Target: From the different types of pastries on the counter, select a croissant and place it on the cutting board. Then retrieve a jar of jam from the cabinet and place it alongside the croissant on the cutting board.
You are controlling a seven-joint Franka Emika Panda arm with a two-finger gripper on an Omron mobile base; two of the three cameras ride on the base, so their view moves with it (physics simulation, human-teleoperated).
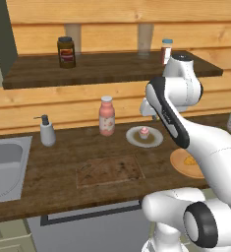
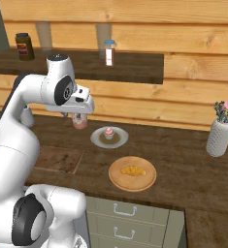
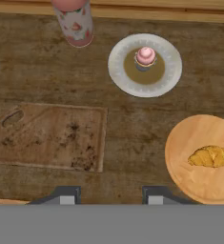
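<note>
Wooden table carried a croissant on its round plate, beside the bare cutting board; the pincer hung above, open and empty.

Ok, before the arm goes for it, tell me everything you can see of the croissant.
The small golden-orange croissant is a ridged, curved pastry with tapered ends, glossy and baked-looking. It lies flat, whole, on the round light-tan wooden plate, in the middle. Only the plate touches it. In the right base view it sits mid-plate on the dark wood-plank counter.
</note>
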